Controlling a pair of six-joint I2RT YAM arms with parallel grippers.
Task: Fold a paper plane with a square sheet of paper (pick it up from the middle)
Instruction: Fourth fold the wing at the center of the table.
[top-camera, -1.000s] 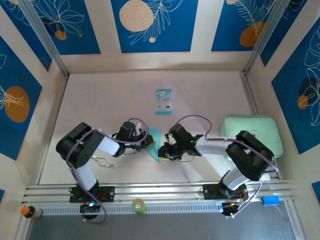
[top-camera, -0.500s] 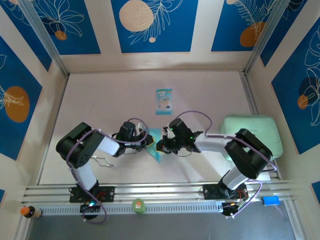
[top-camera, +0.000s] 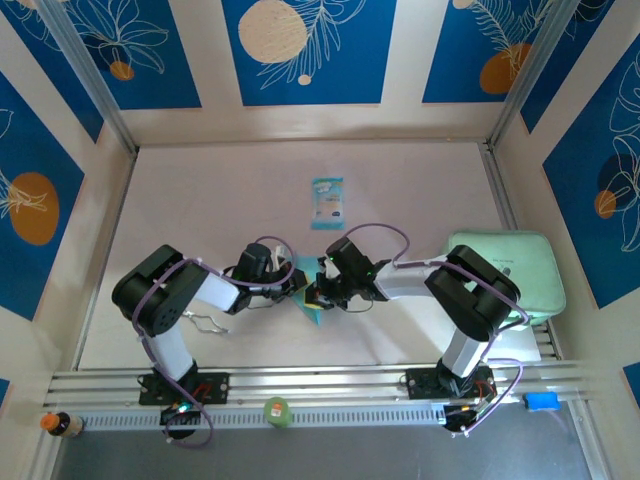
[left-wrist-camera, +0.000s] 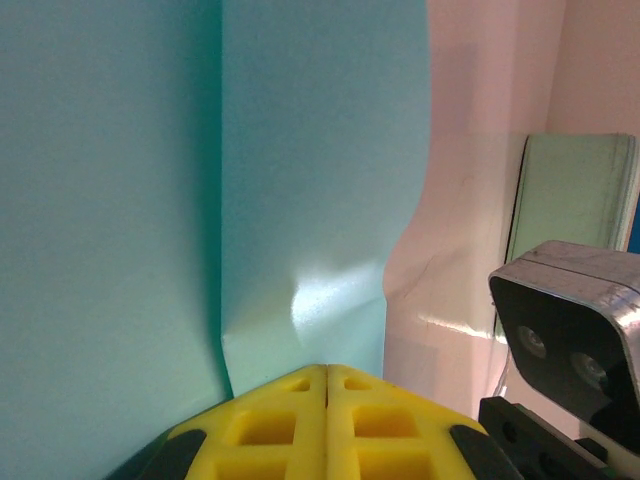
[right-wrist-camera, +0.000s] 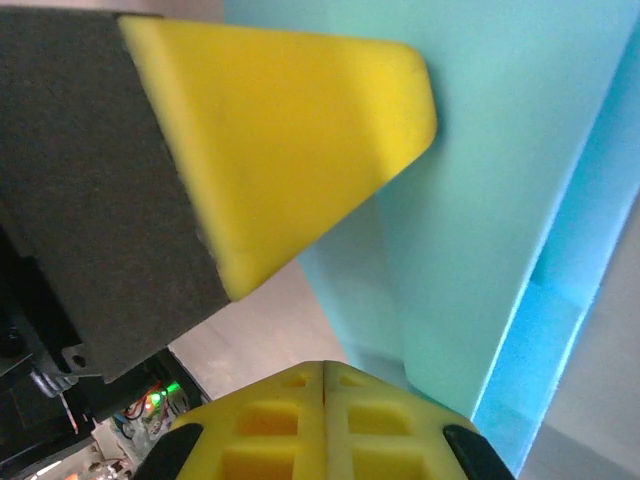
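The square sheet of paper (top-camera: 313, 314) lies folded into a narrow light-blue shape on the table between my two grippers. My left gripper (top-camera: 300, 287) comes in from the left. Its yellow jaws (left-wrist-camera: 327, 368) are shut, with their tips pressed against the paper (left-wrist-camera: 300, 150), which puckers there beside a long crease. My right gripper (top-camera: 318, 293) comes in from the right, close to the left one. It is shut too (right-wrist-camera: 325, 365), with its tips at the near edge of the paper (right-wrist-camera: 480, 200). One of the left gripper's fingers (right-wrist-camera: 290, 130) lies over the paper just ahead. No paper shows between either pair of jaws.
A teal-and-white packet (top-camera: 327, 203) lies farther back at mid-table. A pale green pad (top-camera: 505, 270) sits at the right, behind the right arm. The aluminium rail (top-camera: 320, 385) runs along the near edge. Walls close the table on three sides.
My right gripper has moved left and slightly back, up to the paper and the left gripper, and its jaws have closed. The left arm has stayed put.
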